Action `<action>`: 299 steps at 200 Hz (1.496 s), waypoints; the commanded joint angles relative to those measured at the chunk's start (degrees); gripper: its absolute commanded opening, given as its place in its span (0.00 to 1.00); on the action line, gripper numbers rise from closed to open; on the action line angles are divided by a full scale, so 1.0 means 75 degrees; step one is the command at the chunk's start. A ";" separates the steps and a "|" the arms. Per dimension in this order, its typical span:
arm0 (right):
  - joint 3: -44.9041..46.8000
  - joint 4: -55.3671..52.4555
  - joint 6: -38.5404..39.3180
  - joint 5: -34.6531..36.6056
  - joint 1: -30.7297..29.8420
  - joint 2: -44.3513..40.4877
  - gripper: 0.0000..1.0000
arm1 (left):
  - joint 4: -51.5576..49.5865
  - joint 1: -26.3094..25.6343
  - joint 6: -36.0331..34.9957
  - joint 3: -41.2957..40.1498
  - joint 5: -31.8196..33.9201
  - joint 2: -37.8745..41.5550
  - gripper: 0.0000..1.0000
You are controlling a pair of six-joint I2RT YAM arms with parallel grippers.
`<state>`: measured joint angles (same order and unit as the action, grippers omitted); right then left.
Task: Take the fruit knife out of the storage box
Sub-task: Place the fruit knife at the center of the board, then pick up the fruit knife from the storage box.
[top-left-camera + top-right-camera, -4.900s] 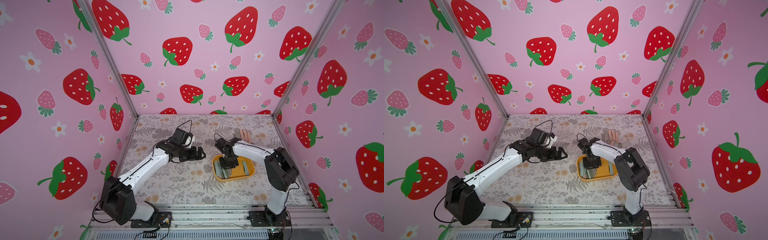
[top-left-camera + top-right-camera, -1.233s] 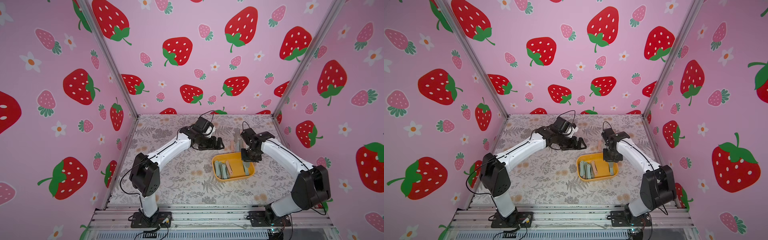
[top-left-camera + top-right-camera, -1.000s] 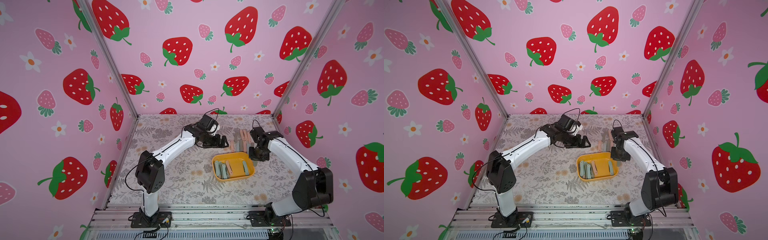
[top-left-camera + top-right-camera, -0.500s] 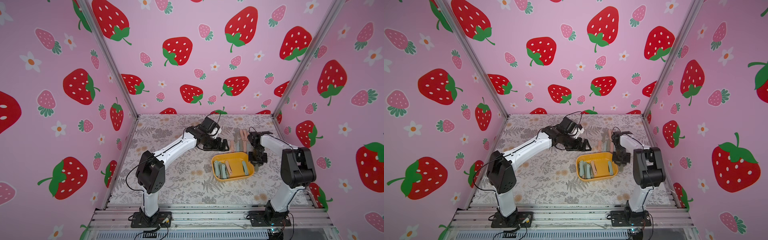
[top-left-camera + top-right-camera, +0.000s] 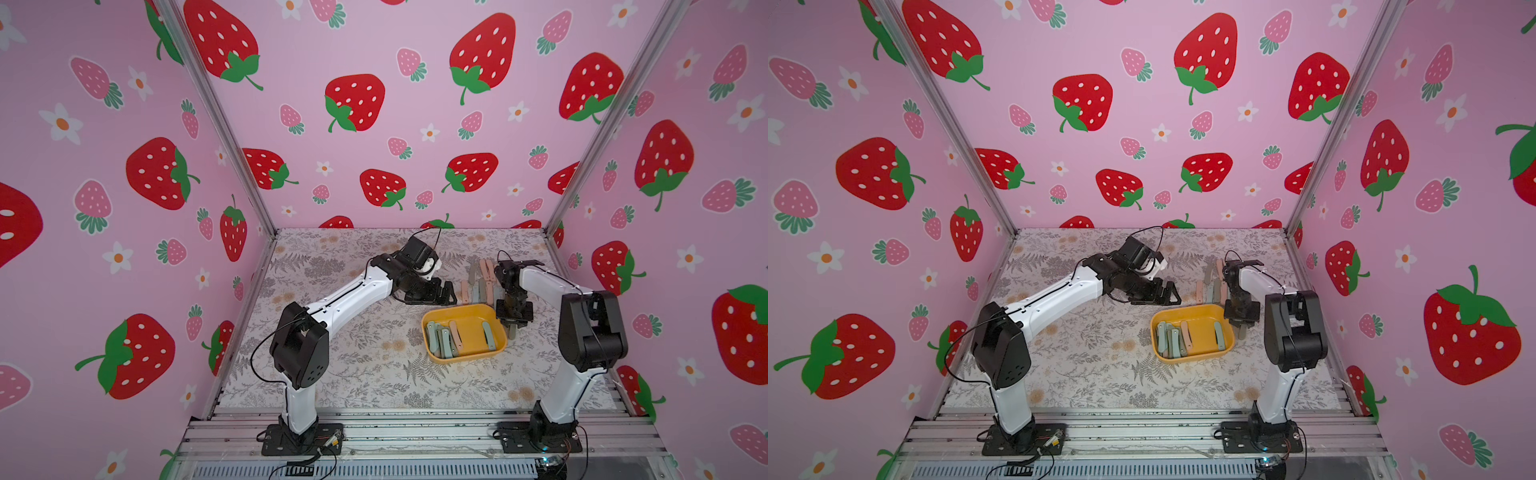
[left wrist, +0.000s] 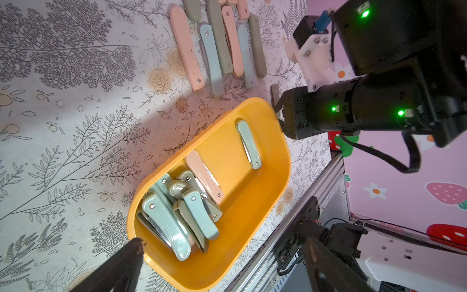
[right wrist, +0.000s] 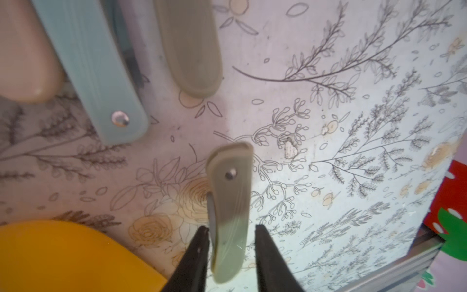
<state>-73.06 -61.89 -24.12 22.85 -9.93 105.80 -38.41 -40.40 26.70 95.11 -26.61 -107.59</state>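
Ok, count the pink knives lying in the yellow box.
1. The pink knife lies mid-box in the storage box, beside the pile of green and grey knives, which could hide another.

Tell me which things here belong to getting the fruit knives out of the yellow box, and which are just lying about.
Part of the job:
storage box
folded knives inside it
grey-green knife at the right tool, outside the box
left tool, open, near the box
row of knives on the table beyond the box

Lying about:
floral mat
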 commanded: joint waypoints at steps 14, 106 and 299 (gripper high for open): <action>-0.0117 -0.0076 0.0006 0.0012 0.0035 -0.0200 0.40 | -0.0080 0.0023 -0.0185 -0.0062 -0.0050 0.0235 0.99; -0.0576 -0.0713 -0.0295 -0.0289 -0.1179 -0.1657 0.36 | -0.0164 0.0147 -0.0388 -0.0926 0.0299 0.1115 0.99; -0.0892 0.0168 -0.1001 -0.1357 -0.3705 0.1034 0.38 | -0.0227 0.1005 -0.0666 -0.2969 0.0087 0.2685 0.99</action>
<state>-80.03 -61.25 -30.72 14.41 -37.50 111.28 -38.65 -33.69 23.70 72.58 -24.16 -86.41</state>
